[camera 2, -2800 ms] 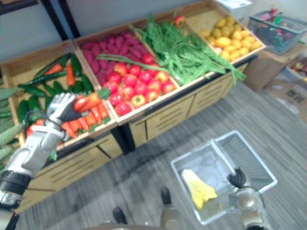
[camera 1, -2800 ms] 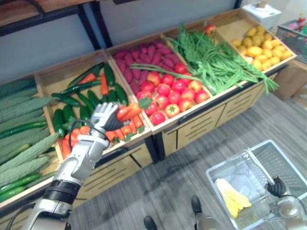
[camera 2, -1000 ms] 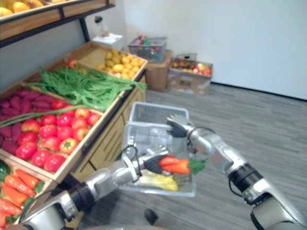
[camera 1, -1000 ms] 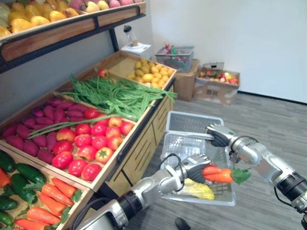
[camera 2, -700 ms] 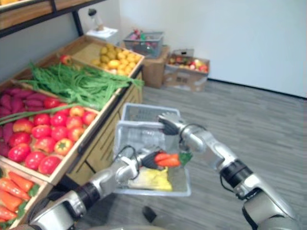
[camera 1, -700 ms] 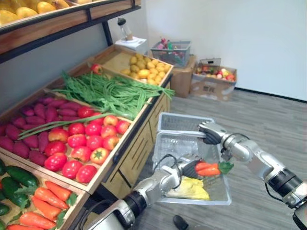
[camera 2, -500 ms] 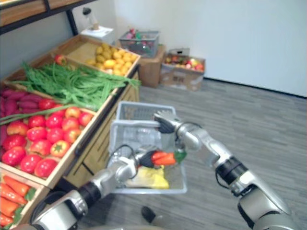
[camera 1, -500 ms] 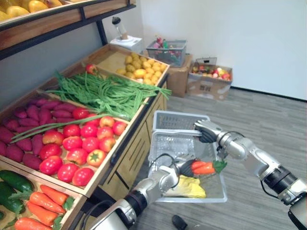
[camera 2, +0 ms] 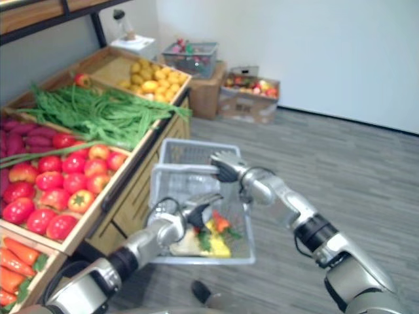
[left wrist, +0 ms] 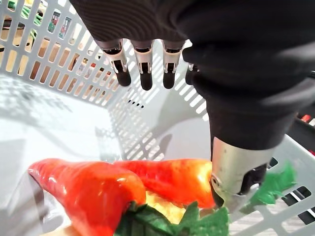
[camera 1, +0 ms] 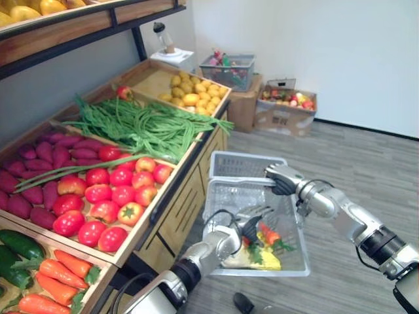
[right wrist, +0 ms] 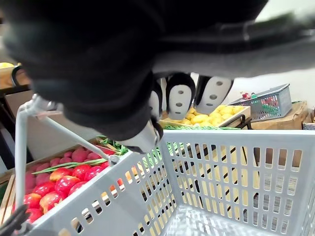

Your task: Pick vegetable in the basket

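Note:
A grey plastic basket (camera 1: 243,166) hangs beside the vegetable stand, and my right hand (camera 1: 280,180) is shut on its handle (right wrist: 74,140). Inside it, two orange carrots (camera 1: 269,236) with green tops lie on a yellow vegetable (camera 1: 263,262). Just above them, over the basket's near left side, my left hand (camera 1: 247,220) is open with straight fingers (left wrist: 142,69) and holds nothing. The left wrist view has the carrots (left wrist: 147,179) lying loose below the thumb, against the basket's slotted wall (left wrist: 59,59).
To my left, the wooden stand holds crates of tomatoes (camera 1: 111,196), green beans (camera 1: 147,124), yellow produce (camera 1: 190,91), purple roots (camera 1: 39,170) and carrots (camera 1: 52,275). A cardboard box (camera 1: 285,111) and a small basket (camera 1: 229,69) sit by the far wall. Bare grey floor lies to the right.
My left hand has opened and let go of the carrots, which dropped into the basket onto the yellow vegetable. The right hand kept hold of the handle.

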